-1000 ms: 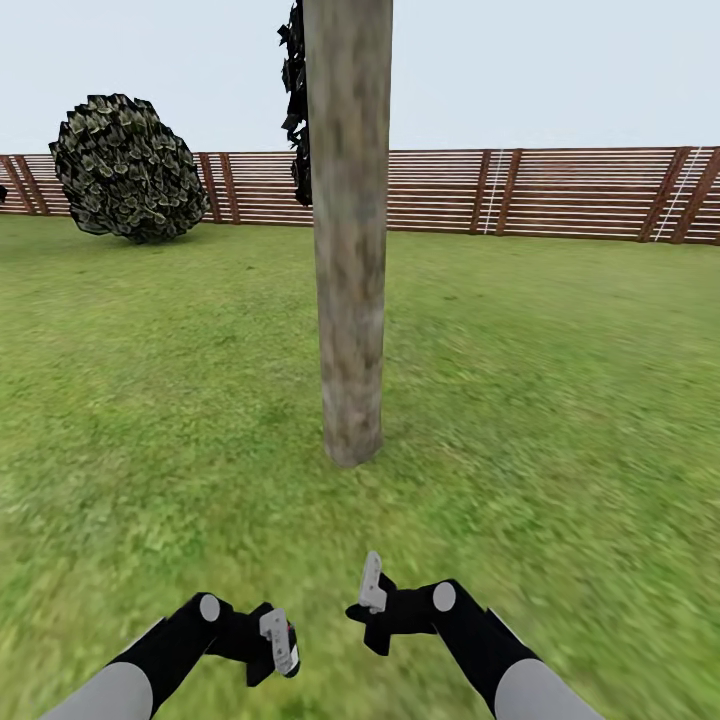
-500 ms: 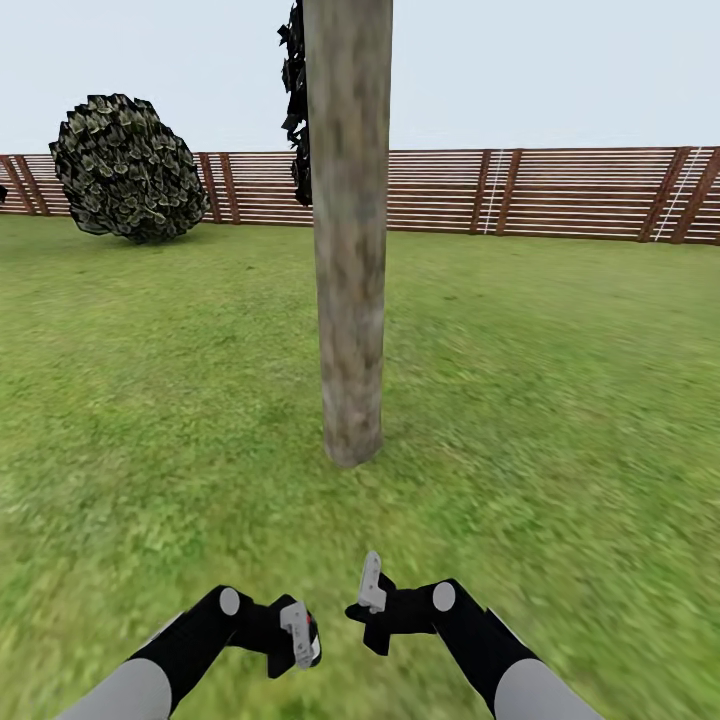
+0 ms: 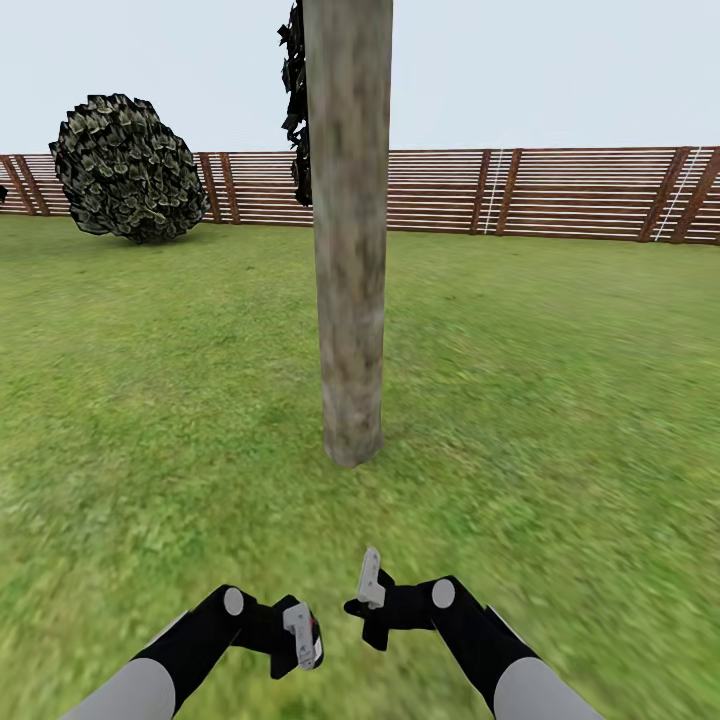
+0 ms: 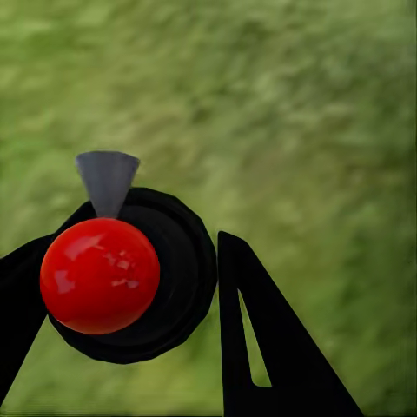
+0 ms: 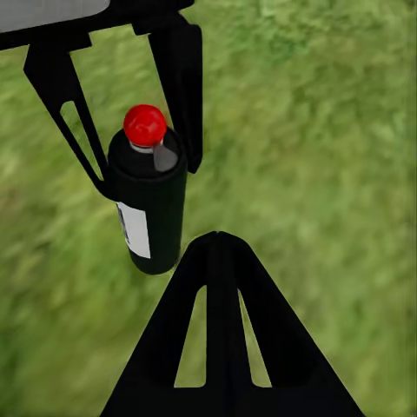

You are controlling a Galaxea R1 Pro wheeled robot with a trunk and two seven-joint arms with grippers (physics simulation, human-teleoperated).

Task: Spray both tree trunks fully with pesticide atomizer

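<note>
One tree trunk (image 3: pixel 350 250), thick with mottled grey-brown bark, rises from the garden lawn straight ahead in the head view. The pesticide atomizer (image 5: pixel 149 204), a black bottle with a white label, a red ball top (image 4: pixel 100 275) and a grey nozzle (image 4: pixel 107 178), hangs over the grass. My left gripper (image 3: pixel 300 635) is shut on it, one black finger (image 4: pixel 261 347) on each side. My right gripper (image 3: pixel 370 590) sits just beside it, its fingers (image 5: pixel 221 261) shut together with nothing held. Both grippers are low, well short of the trunk. No pesticide is in view.
Green grass (image 3: pixel 560 400) spreads on all sides. A round dark bush (image 3: pixel 128 168) stands at the far left by the brown slatted fence (image 3: pixel 560 190). Dark foliage (image 3: pixel 295 100) shows behind the trunk's upper left.
My left gripper has moved toward the centre with the atomizer, closer to the right gripper. The right arm and the view have stayed put.
</note>
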